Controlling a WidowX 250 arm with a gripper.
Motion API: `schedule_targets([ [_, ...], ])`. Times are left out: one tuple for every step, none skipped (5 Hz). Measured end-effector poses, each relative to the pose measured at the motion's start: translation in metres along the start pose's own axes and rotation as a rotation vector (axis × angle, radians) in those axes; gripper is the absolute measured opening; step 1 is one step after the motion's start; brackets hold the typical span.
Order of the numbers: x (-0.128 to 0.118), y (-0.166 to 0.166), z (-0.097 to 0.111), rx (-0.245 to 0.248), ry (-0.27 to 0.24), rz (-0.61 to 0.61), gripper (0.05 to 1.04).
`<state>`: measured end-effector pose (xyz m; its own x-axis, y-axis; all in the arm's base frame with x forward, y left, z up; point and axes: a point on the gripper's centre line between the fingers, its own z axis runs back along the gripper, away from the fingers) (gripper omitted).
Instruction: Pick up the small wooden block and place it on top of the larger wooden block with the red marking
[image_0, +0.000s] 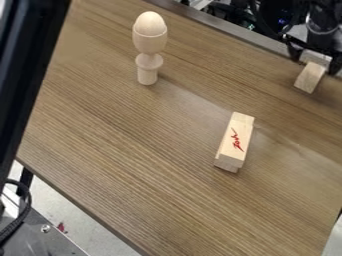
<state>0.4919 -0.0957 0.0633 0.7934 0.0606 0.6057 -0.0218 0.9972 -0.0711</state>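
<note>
The wooden block (309, 78) looks light, stiff and hard to damage, a thing that should bear a firm squeeze without giving. Its flat, smooth faces offer little texture, so it could pivot if pinched near one end; the long opposite sides, close to the middle, look the soundest place to take hold. It is pale, straight-grained and oblong, with crisp edges. It sits between and just beneath the jaws of the black gripper (314, 58), which appear parted only by its width and closed on it; whether its lower end touches the brown table (167, 165) is hard to tell. Well apart from the jaws, down the view, lie stacked pale blocks (236, 142) with a red mark on top. Farther off, across from the jaws, a turned wooden piece (149, 47) stands upright, its top egg-shaped.
</note>
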Motion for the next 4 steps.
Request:
schedule_targets([
  [-0.010,0.001,-0.009,0.003,0.031,-0.001,1.001],
  [-0.015,-0.001,-0.015,-0.008,0.048,0.007,1.001],
  [-0.021,-0.003,-0.020,-0.009,0.060,-0.005,0.951],
  [-0.024,-0.002,-0.024,0.015,0.065,-0.016,0.664],
])
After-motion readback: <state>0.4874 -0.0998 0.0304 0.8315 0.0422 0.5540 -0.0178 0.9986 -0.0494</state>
